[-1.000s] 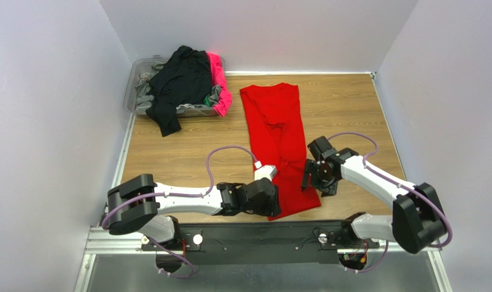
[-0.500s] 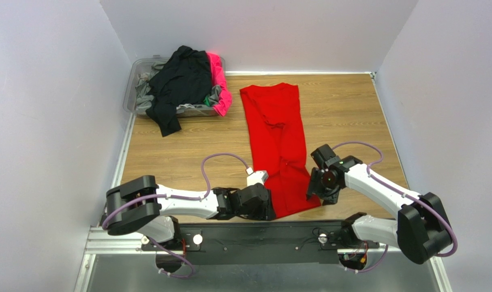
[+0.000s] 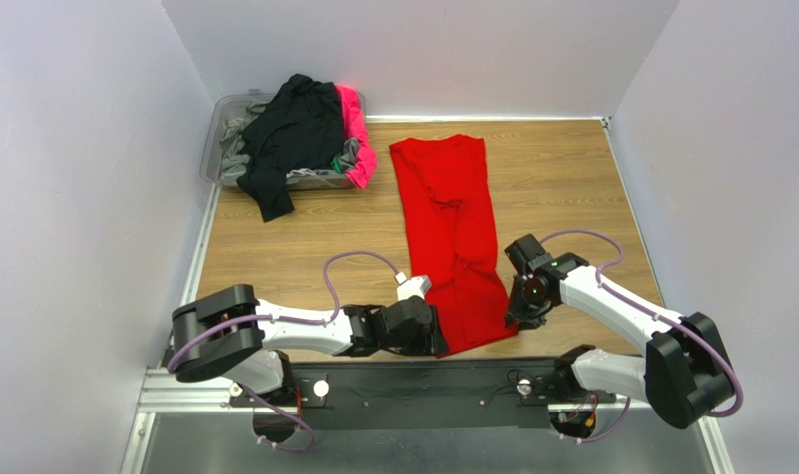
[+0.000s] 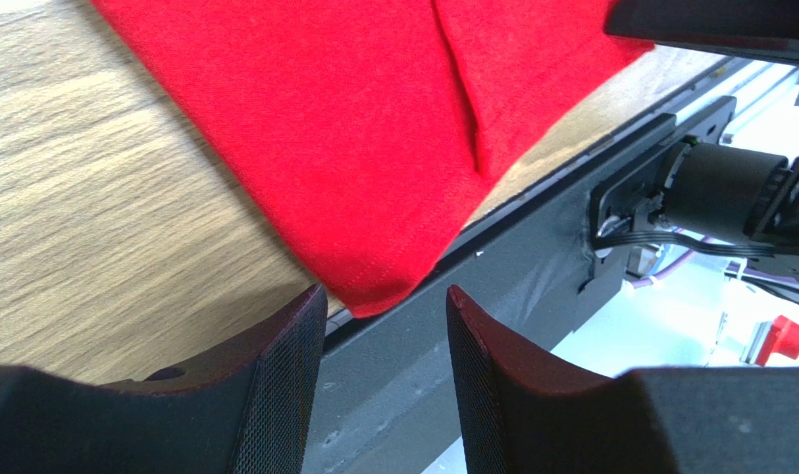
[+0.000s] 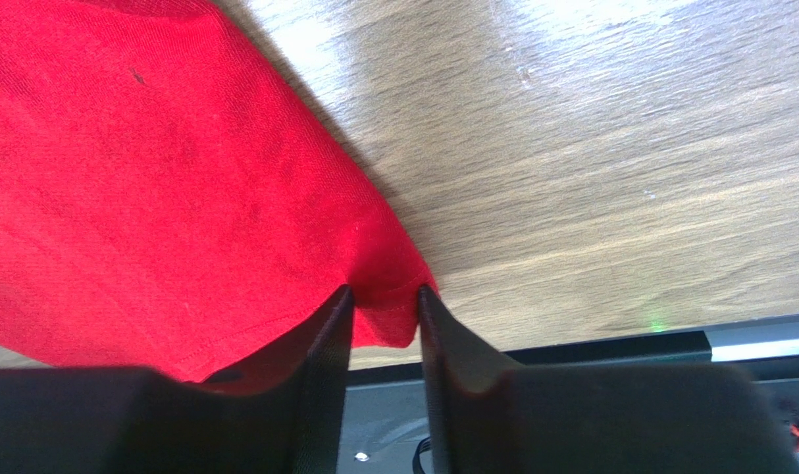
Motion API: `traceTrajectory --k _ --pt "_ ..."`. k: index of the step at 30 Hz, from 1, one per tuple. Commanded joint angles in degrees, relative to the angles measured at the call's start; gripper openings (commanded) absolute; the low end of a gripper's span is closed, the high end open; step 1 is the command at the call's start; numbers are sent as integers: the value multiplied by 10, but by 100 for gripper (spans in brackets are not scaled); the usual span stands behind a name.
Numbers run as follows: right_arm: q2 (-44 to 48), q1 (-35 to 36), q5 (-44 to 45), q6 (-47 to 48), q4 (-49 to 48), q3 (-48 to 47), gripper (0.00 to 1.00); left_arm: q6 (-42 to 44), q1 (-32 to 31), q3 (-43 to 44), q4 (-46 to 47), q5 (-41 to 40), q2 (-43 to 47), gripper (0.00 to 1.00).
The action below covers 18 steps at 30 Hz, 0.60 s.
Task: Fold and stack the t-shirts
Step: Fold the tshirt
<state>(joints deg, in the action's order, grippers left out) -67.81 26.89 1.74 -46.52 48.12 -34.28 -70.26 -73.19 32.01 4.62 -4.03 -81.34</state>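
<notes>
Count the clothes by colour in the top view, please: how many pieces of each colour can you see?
red t-shirt: 1
black piece: 1
hot pink piece: 1
grey piece: 1, perhaps more, it is bunched
green piece: 1, only a scrap shows
Total: 5 that can be told apart

A clear bin [image 3: 216, 148] sat well ahead and to the left of the left gripper [image 3: 441, 341]. A wood table [image 3: 572, 178] lay beneath it and the right gripper [image 3: 518, 318]. A black rail [image 3: 423, 380] ran just behind both. White walls [image 3: 77, 148] stood around.
</notes>
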Motion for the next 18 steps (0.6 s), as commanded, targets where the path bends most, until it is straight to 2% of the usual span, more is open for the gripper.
traceTrajectory --k 1,5,14,15,18 --pt "11 -2 13 -5 10 6 35 -13 4 2 -4 5 -13 56" --pt "18 -2 9 -4 10 9 32 -15 6 10 -18 8 -29 56" --pt "26 -2 5 -4 10 9 31 -8 6 31 -39 0 -59 55" --pt "26 -2 5 -3 11 10 29 -6 5 34 -41 1 -64 52" --pt "27 -2 5 -2 10 10 25 2 6 45 -45 2 -79 32"
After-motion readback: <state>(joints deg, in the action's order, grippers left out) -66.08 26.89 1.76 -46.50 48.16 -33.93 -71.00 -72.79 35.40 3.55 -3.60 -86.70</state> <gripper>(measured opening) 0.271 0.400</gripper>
